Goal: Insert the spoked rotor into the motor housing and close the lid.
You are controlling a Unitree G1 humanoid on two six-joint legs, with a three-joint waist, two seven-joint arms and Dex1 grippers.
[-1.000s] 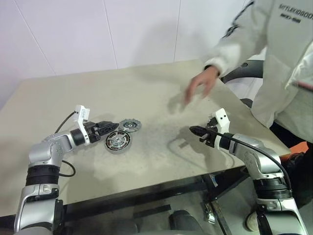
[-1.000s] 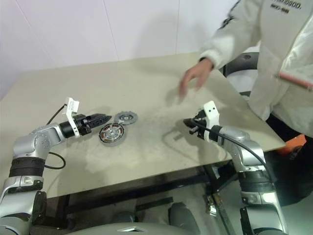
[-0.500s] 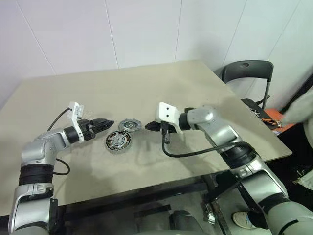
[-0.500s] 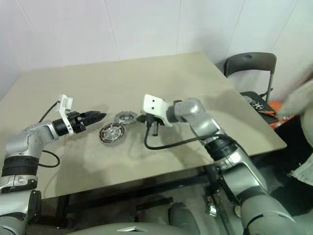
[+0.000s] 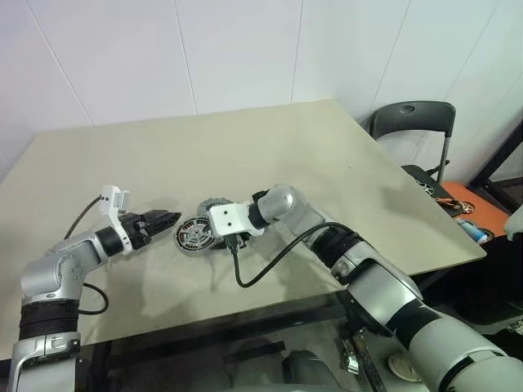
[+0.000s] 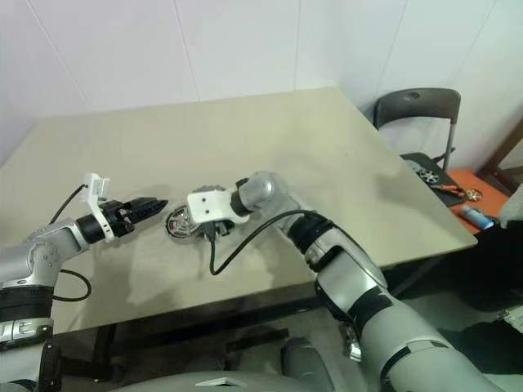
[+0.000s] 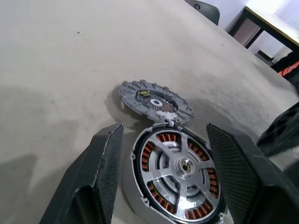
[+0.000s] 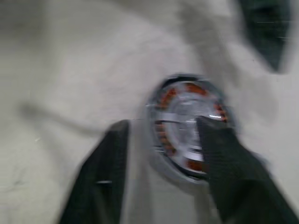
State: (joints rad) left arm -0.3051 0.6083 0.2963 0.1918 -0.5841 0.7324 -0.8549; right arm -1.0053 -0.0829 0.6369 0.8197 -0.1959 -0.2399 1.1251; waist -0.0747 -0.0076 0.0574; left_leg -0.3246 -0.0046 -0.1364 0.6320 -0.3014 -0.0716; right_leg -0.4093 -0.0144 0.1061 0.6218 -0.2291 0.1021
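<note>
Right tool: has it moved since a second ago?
Yes. The right tool has swung across the table from near its right edge to the motor housing, beside the lid.

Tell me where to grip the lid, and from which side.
Take the lid by its notched rim, fingers across the disc, likely coming from above on the side away from the motor housing. It lies flat on the table, so only the thin edge offers purchase, and the near edge sits against the housing, leaving no room for a finger there.
</note>
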